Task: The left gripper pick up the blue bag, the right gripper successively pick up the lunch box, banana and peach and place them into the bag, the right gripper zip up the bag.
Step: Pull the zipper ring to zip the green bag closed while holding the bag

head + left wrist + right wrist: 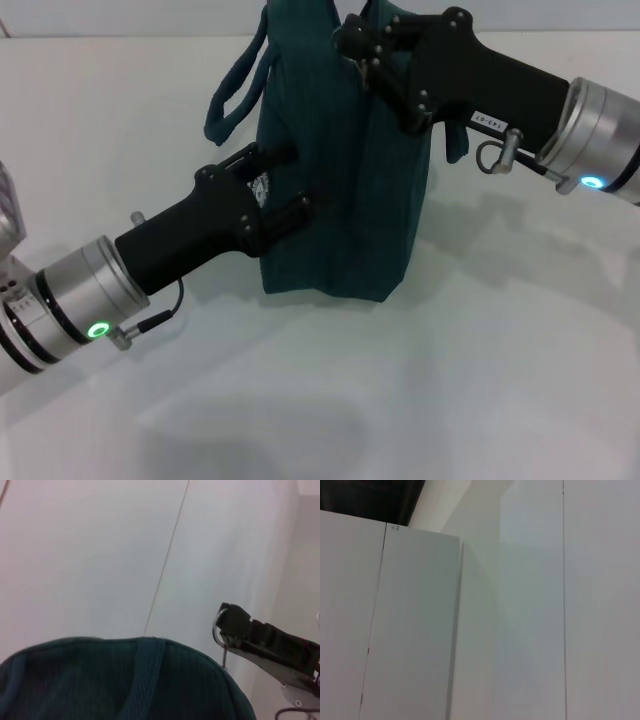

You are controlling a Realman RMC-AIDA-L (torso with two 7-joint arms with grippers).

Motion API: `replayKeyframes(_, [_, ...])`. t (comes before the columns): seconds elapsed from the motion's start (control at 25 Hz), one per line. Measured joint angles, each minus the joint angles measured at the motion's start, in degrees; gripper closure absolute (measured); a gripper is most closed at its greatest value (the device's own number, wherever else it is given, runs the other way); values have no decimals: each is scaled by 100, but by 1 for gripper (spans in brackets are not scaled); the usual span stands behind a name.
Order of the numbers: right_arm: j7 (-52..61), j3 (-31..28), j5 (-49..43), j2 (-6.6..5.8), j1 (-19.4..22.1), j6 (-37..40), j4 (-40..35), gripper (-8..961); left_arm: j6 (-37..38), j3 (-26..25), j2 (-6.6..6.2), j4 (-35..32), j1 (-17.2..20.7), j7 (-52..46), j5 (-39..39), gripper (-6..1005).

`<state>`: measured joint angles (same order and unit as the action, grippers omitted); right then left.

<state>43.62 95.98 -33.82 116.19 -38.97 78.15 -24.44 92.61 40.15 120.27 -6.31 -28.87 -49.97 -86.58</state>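
The blue bag stands upright on the white bench, its top edge cut off by the head view, dark teal with one loop handle drooping to its left. The left tool is spread against the bag's side by the white logo, which it partly hides. The right tool sits at the bag's top; it grips the metal zipper ring seen from the left wrist
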Motion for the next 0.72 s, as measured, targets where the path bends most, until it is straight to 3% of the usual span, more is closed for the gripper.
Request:
replayKeyframes(0.08, [1, 1, 1, 0, 12, 10, 0, 934, -12, -3, -5, 0, -8, 1, 34, 165])
replayKeyframes(0.72, [16, 19, 31, 0, 40, 38, 6, 934, -169, 75, -28, -26, -100, 31, -16, 819])
